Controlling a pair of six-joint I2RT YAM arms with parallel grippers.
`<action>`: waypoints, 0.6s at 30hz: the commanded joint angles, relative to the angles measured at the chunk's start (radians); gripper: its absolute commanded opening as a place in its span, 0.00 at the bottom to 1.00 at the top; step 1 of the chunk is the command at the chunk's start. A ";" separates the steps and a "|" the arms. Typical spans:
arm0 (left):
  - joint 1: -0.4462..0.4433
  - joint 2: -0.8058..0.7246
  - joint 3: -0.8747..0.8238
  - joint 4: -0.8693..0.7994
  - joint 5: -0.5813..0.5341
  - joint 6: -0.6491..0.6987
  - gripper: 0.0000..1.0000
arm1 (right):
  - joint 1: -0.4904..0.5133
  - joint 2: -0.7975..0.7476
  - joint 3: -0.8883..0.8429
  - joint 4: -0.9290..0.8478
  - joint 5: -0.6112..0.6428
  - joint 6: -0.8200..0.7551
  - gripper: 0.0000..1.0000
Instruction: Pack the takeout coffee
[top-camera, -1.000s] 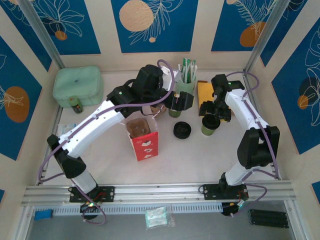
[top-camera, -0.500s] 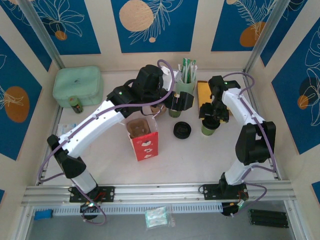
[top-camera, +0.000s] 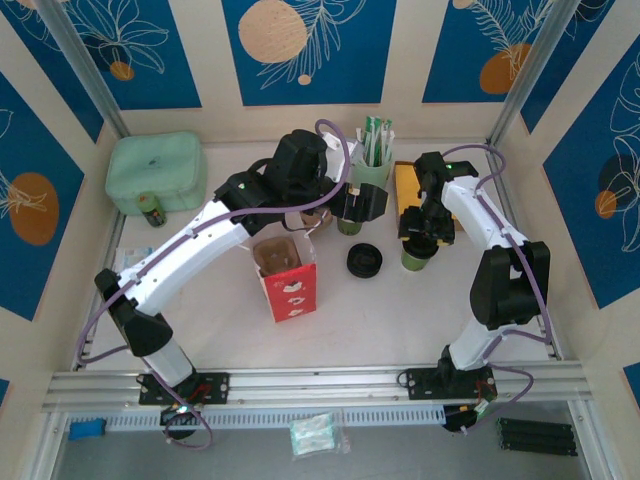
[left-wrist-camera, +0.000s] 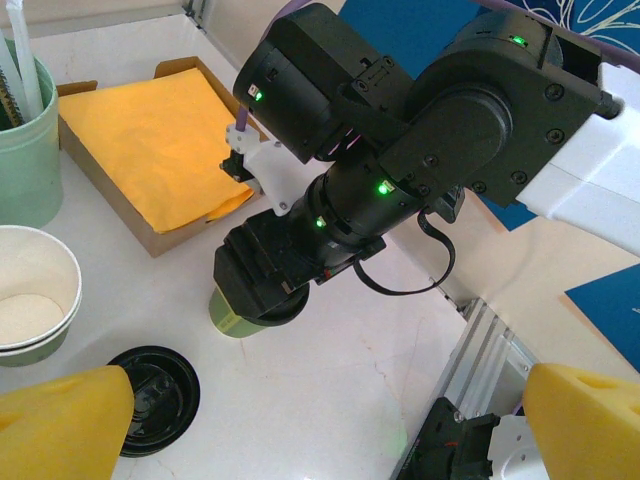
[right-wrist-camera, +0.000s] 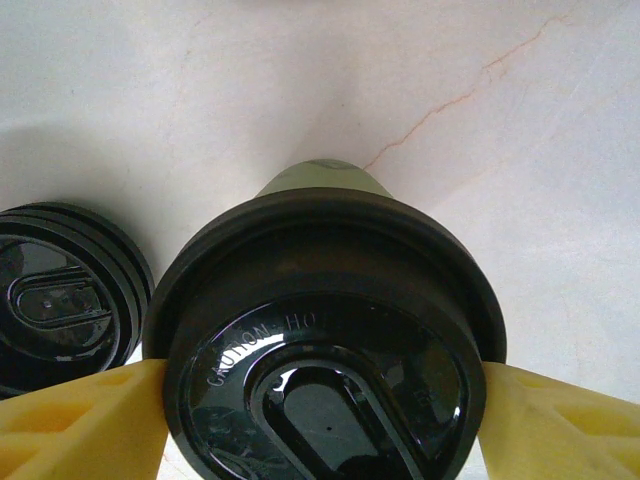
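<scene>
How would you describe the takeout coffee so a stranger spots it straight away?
At the back right of the table sits a brown tray of yellow paper. Just in front of it stands the takeout coffee, a small green paper cup straddled by the right gripper. Unlike the open cups near the loose black lids, it wears a black lid.

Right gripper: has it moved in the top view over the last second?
Hardly. The right gripper has stayed almost in place over the takeout coffee.
</scene>
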 joint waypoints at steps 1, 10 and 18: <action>-0.011 0.011 0.034 -0.006 0.003 0.025 0.99 | 0.004 -0.007 -0.018 -0.014 -0.001 -0.011 0.76; -0.012 0.012 0.035 -0.008 0.004 0.025 0.99 | 0.004 0.004 -0.019 -0.014 -0.003 -0.016 0.76; -0.013 0.014 0.038 -0.008 0.006 0.028 0.99 | 0.007 0.013 -0.023 -0.017 -0.001 -0.020 0.76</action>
